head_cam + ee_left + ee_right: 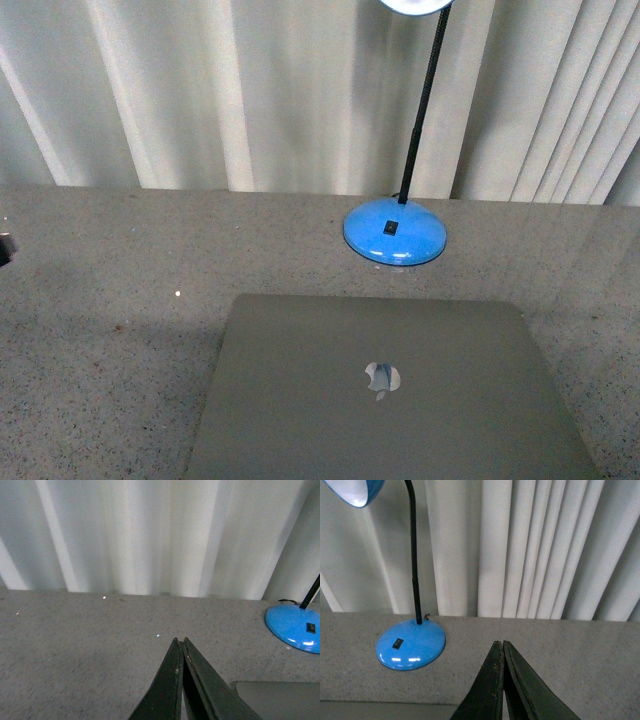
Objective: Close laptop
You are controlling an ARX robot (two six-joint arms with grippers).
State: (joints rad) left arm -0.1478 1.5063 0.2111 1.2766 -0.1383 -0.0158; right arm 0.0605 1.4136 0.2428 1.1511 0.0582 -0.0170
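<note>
Left tool (180,643) and right tool (499,645) are each pressed together, holding nothing. The laptop (440,420) lies flat on the counter (100,300), logo up. Closing looks done, though its near edge is out of frame.

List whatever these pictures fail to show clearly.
Laptop, front view: near edge cut off by the frame's bottom; the lid hides screen and keys.
Lamp head, front view: cut off by the top edge.
Dark object, front view: cropped by the left edge, unidentifiable.
Left tool, right tool, wrist views: only shut fingers show; frame bottoms cut the rest.
</note>
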